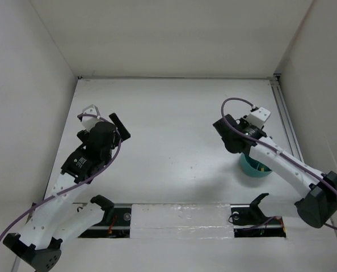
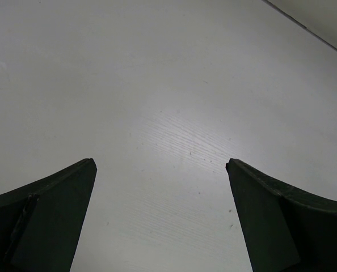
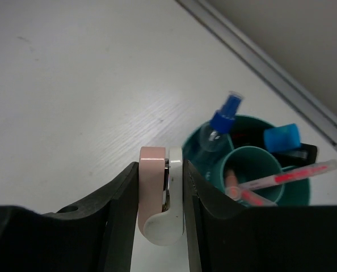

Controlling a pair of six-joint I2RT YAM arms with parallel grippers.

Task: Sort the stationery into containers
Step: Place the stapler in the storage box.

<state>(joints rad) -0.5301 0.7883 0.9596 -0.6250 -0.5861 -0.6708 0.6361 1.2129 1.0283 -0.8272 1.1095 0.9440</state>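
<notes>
Starting at the right gripper [image 3: 161, 173], a small pink-and-white item [image 3: 159, 198] is seen clamped upright between the two dark fingers, which are closed against its flat sides. Just ahead of the fingertips and slightly to their right, the teal cup [image 3: 194, 141] is found standing on the table [image 3: 72, 85]. A clear bottle [image 3: 211, 139] with a blue cap is leaned in the cup's compartment nearest the gripper. Beyond it a blue-black highlighter [image 3: 283, 137] is lodged at the far side, and thin pink pencils [image 3: 287, 177] are laid across the round inner compartment. From above, the cup is partly covered by the right arm. Well apart, the left gripper [image 2: 160, 164] is held fully spread above bare table, with nothing between its fingers.
</notes>
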